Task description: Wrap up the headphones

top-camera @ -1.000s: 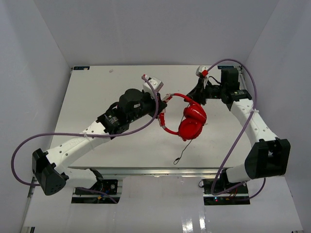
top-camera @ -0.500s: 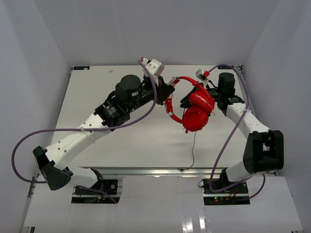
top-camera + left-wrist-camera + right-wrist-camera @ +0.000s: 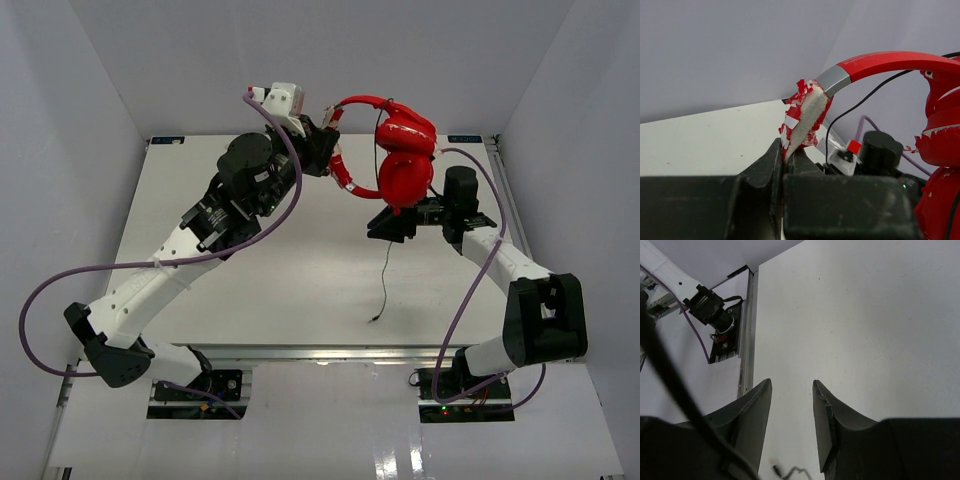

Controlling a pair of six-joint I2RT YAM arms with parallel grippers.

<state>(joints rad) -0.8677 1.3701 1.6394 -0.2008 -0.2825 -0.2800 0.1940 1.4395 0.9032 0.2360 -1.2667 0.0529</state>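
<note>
Overhead camera looks down from behind; both close wrist views share the table (right's seemingly facing nearward).

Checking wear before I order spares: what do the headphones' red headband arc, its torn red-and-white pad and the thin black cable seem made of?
The red headband arc: smooth glossy plastic, judging by its even sheen. The torn red-and-white pad: flaking thin skin over pale fuzzy foam, probably faux leather. The thin black cable: flexible rubbery sheath, likely; it curves freely.

No legible text (headband print blurred)
</note>
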